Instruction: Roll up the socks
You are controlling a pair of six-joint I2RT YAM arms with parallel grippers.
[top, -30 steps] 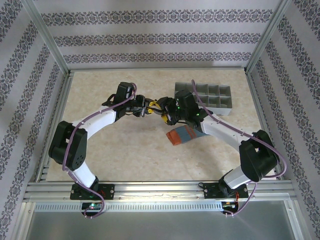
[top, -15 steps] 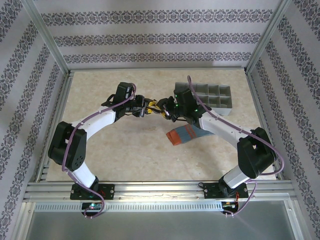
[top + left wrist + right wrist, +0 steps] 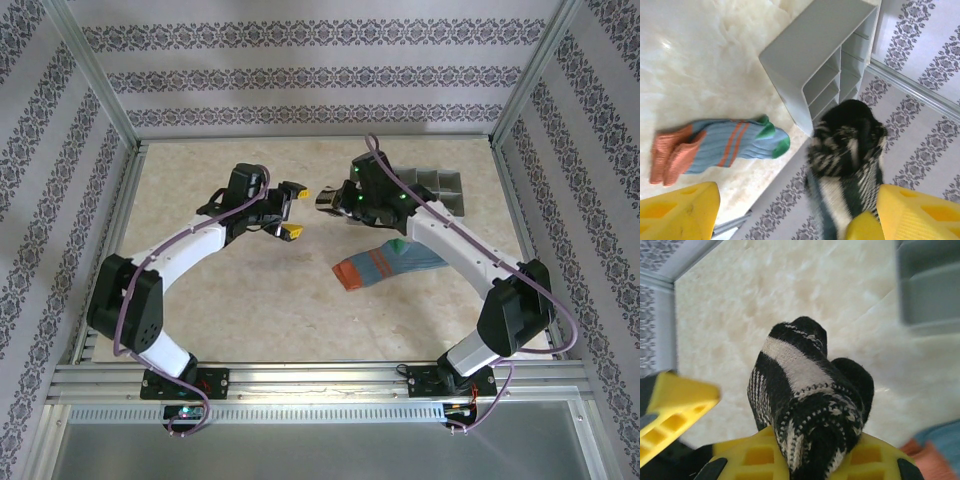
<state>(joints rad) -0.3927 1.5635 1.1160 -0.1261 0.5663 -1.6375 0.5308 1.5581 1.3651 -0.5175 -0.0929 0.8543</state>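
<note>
Evidently the black sock [image 3: 805, 400] is bundled and in hand: the right jaws are closed tight on it, aloft just left of the grey divided tray [image 3: 805, 55]. Further left, the left jaws stand wide, holding nothing. The blue-teal sock [image 3: 725, 147] lies unrolled on the surface [image 3: 220, 290], on the near side of the tray. Judged next: set the bundle down without loosening it, then start on that sock. Right wrist view confirms the clamp; left wrist view shows the unrolled sock's full length.
</note>
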